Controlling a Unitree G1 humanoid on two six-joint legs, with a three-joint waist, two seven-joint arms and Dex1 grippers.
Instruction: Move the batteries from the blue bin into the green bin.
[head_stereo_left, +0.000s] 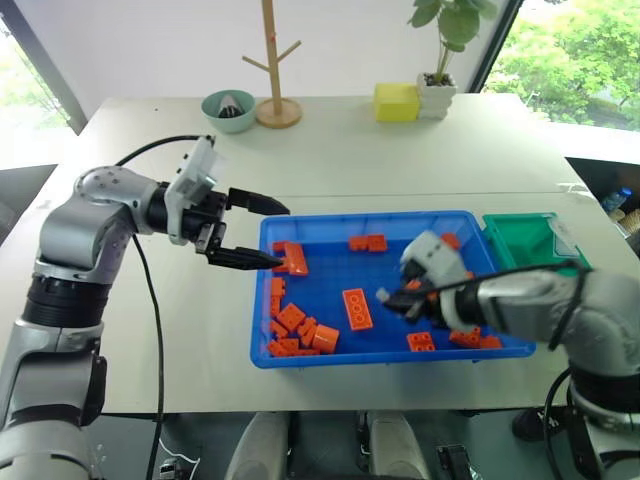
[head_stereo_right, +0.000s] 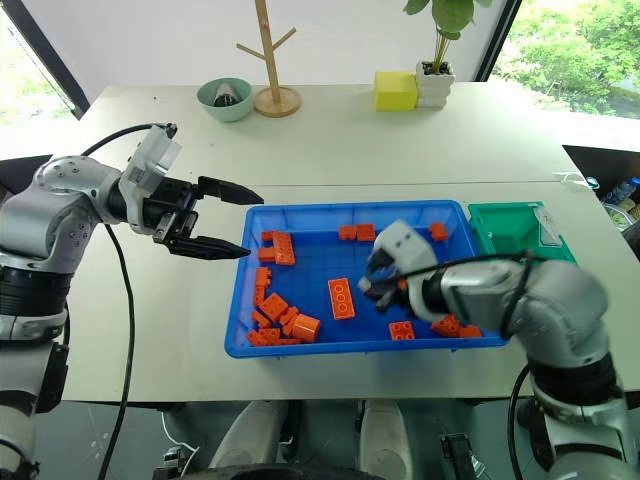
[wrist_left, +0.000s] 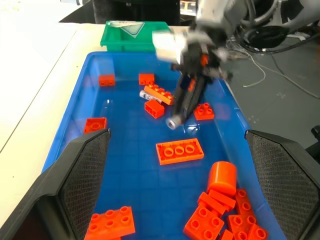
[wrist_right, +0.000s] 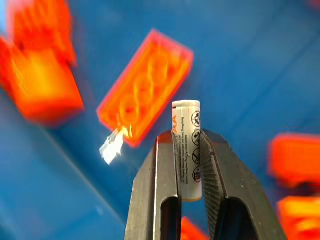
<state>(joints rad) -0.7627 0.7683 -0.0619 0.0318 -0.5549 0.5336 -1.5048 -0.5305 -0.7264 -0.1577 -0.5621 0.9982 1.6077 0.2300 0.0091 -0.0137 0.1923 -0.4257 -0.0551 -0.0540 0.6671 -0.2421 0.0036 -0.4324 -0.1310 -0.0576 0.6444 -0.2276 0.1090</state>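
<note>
Above the blue bin (head_stereo_left: 330, 352), right claw (wrist_right: 188, 150) pinches a battery (wrist_right: 186, 150); left claw (head_stereo_left: 262, 232) seemingly open.

The right tool (wrist_right: 187, 165) points left and down, its two black fingers clamped on a battery (wrist_right: 186, 150). The left arm reaches across toward the right, its tool (head_stereo_left: 262, 233) level, fingers spread wide.

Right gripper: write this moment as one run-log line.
right gripper: shut on battery | over blue bin | left gripper: open | green bin: not reached
</note>
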